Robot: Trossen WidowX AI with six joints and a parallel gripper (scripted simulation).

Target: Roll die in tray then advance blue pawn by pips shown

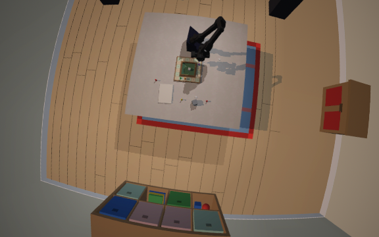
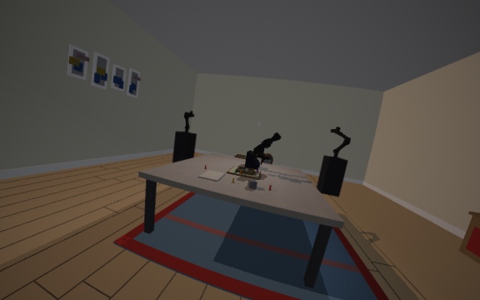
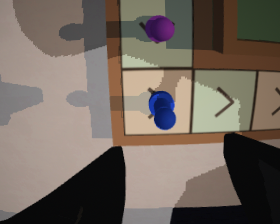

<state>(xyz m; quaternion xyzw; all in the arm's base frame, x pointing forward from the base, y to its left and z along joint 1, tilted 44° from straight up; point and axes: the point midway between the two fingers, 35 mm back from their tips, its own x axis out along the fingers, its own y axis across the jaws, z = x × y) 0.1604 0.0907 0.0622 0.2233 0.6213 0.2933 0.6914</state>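
In the wrist view the blue pawn stands on a corner square of the board's track, just ahead of my fingertips. A purple pawn stands on the square beyond it. My gripper is open and empty, low over the table by the board's corner, with its fingers on either side of the pawn's line. The white die lies in the tray in the middle of the board.
On the table lie a white sheet, two red pawns, a yellow pawn and a small grey object. Two black pedestals with other arms stand beside the table.
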